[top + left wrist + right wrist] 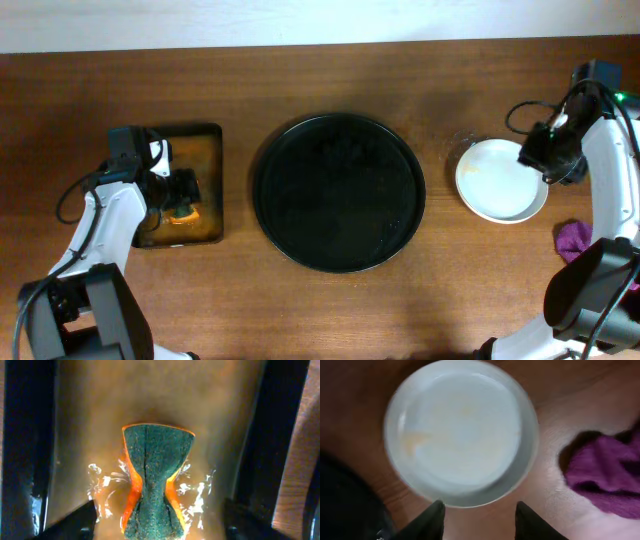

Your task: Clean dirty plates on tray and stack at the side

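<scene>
Well, from above it is a simple spread. The round black tray (338, 192) sits in the middle of the wooden table (320, 310). The one white plate (495, 185) lies on the bare wood to the tray's right, near it but not touching. The right gripper (540, 160) hangs over the plate's right-hand rim, and a purple cloth (573, 240) is bunched nearby on the table, toward the front edge. On the other side of the tray, a small dark basin (205, 150) holds brownish-orange liquid, with the left gripper (180, 195) low over it.

What the overhead cannot tell me, the wrist cameras do. The right wrist view shows the plate close up, with faint orange smears on its pale inside, one left of centre and one toward the top. That gripper's two dark fingertips (436, 520) are spread, poking in from the bottom with the plate's near rim just beyond them. Whether they touch it I cannot tell. The cloth shows at the right edge, apart from the plate.

The left wrist view shows the sponge (157, 485), which is barely a glint of orange from overhead. Its green scouring face is up with the orange body beneath, it is pinched into an hourglass waist, and it lies in the shiny liquid. The left fingers (82, 520) stand wide to either side of it without touching, so the jaws are apart and hold nothing.
</scene>
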